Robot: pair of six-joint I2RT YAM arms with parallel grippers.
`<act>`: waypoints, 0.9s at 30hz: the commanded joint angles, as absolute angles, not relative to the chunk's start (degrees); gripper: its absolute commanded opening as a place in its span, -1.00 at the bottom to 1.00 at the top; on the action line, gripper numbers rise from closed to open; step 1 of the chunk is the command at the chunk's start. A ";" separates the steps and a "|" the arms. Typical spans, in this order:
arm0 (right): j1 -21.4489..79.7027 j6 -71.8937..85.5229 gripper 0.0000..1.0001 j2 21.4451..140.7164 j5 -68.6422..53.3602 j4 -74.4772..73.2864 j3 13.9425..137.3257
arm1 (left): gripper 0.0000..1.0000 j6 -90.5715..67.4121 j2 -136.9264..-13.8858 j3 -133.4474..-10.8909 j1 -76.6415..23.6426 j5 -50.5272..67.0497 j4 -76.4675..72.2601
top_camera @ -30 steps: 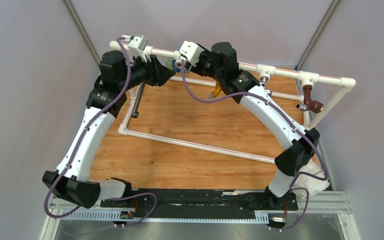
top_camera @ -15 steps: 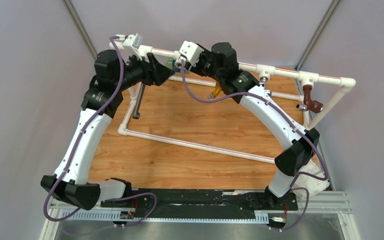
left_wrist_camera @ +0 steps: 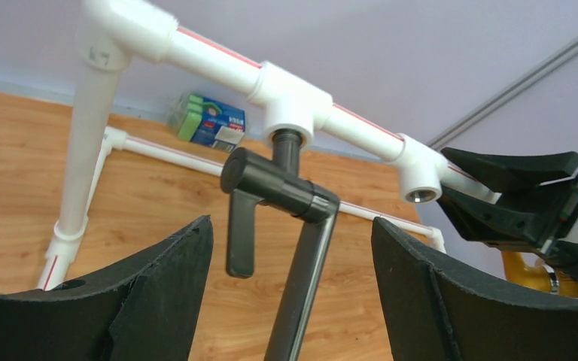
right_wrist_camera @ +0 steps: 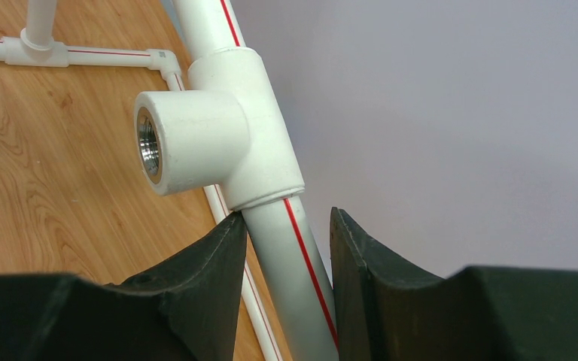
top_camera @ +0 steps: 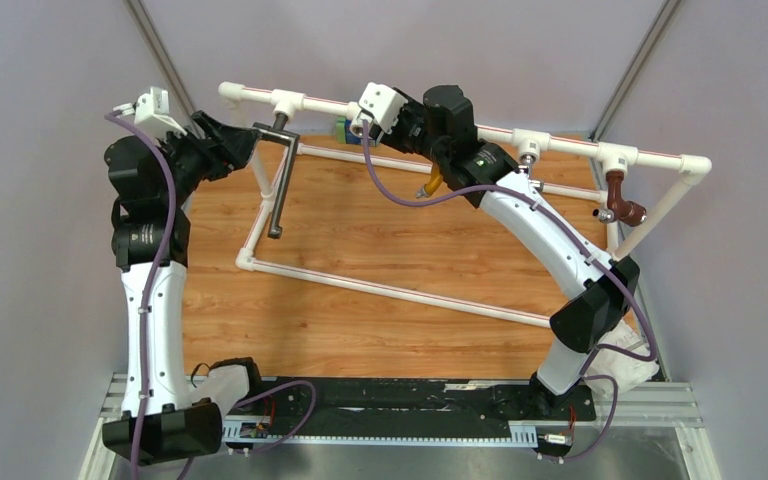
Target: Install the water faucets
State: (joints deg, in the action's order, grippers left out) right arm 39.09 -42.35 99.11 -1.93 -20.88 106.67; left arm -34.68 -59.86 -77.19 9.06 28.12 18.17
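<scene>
Your left gripper faced the faucet, jaws apart, your right gripper clamped the rail, and the rigid, likely slick faucet hung from the 11 o'clock tee, best gripped at its cross-bar.

Open table lies inside the pipe frame; the faucet hangs at 11 o'clock, and the right arm arches across 2 o'clock.

A lab test cell; plain grey walls enclose a wood tabletop and white pipe frame.
</scene>
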 commanded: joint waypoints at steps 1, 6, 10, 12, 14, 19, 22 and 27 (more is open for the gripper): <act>43.24 -35.24 -1.00 102.13 -12.13 -25.93 102.92 | 0.66 -38.14 -60.55 -74.80 11.07 30.32 14.43; 43.24 -35.07 -1.00 102.04 -12.83 -25.75 103.09 | 0.65 -40.78 -64.33 -73.13 10.99 31.99 11.69; 43.24 -34.89 -1.00 102.30 -13.62 -25.67 103.45 | 0.60 -45.87 -66.88 -71.19 10.99 34.01 4.33; 43.24 -34.81 -1.00 102.22 -13.89 -25.66 103.36 | 0.55 -47.81 -68.81 -71.28 10.99 35.32 2.65; 43.24 -34.81 -1.00 102.22 -14.15 -25.49 103.10 | 0.48 -49.13 -70.13 -71.46 10.99 35.94 1.50; 43.24 -34.72 -1.00 102.30 -14.68 -25.31 102.83 | 0.19 -51.77 -70.40 -71.80 10.81 36.65 -2.28; 43.24 -34.63 -1.00 102.30 -14.94 -25.31 102.92 | -0.31 -51.07 -70.22 -72.42 10.02 36.65 -1.94; 43.24 -34.45 -1.00 102.39 -15.12 -25.22 103.01 | -0.91 -44.66 -68.91 -75.75 6.08 33.59 3.94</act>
